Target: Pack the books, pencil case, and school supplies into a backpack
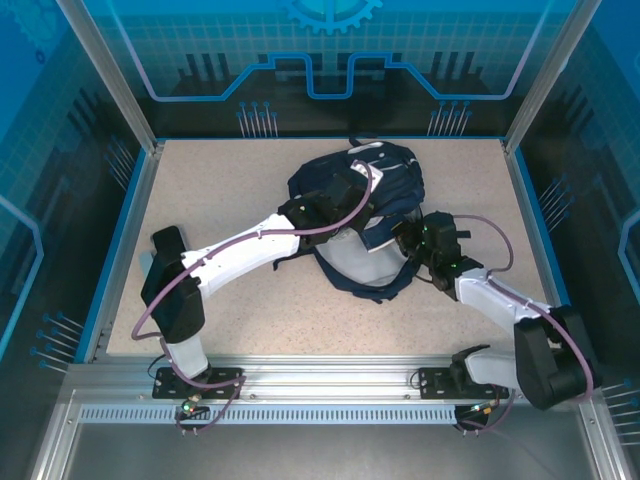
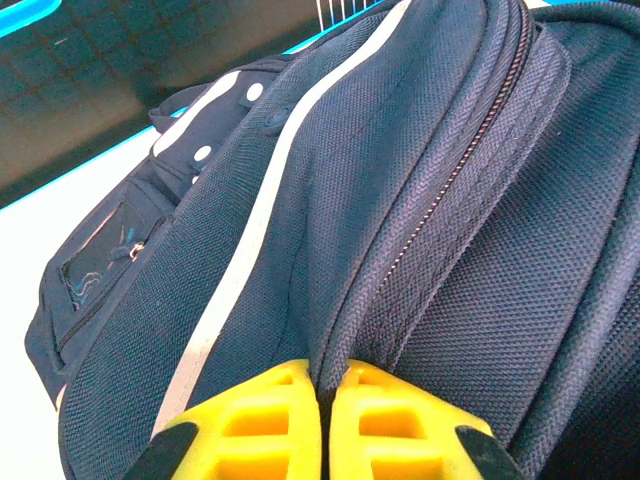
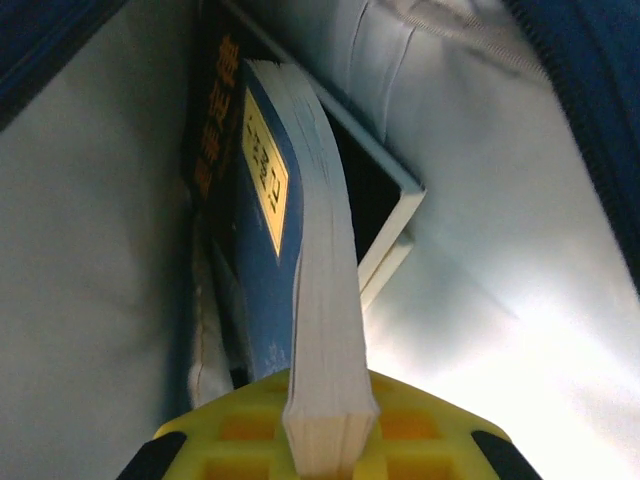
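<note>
Risk: right claw (image 3: 325,400) is clamped on just the near end of the blue book (image 3: 262,300), so pushing deeper could buckle it against the black book (image 3: 205,110) lying inside the pale lining (image 3: 90,250). If left claw (image 2: 326,400), pinched together on a fabric fold by the zipper of the backpack (image 1: 385,175), loses that fold, the mouth sags onto the book. Backpack lies mid-worktop (image 1: 220,180); left arm stretches long to its near-left side, right arm bends in from the right, wrist poked into the opening.

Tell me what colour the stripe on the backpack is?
White: the stripe runs down the navy backpack, clearest in the left wrist view.
</note>
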